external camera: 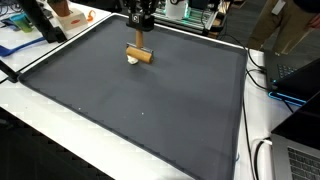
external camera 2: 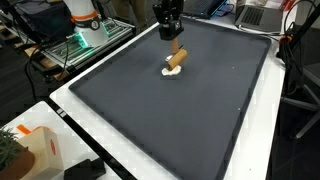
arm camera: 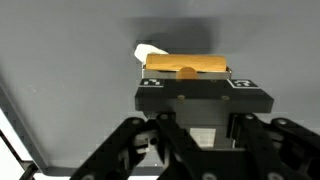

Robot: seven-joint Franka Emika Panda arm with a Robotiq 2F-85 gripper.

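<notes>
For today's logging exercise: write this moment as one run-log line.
gripper: shut on object | object: brown, close to mat | white piece: on mat at object's end

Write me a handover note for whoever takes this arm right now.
Gripper: shut on the wooden object, held tilted over the grey mat.
White scrap: on the mat, right at the object's lower end; touching or not, cannot tell.
Done: object grasped.
Left: object not yet set down or released.

Lab or workshop: cables (external camera: 262, 152), laptop (external camera: 303, 160), lit electronics (external camera 2: 82, 40) around matted white table (external camera: 60, 125).
</notes>
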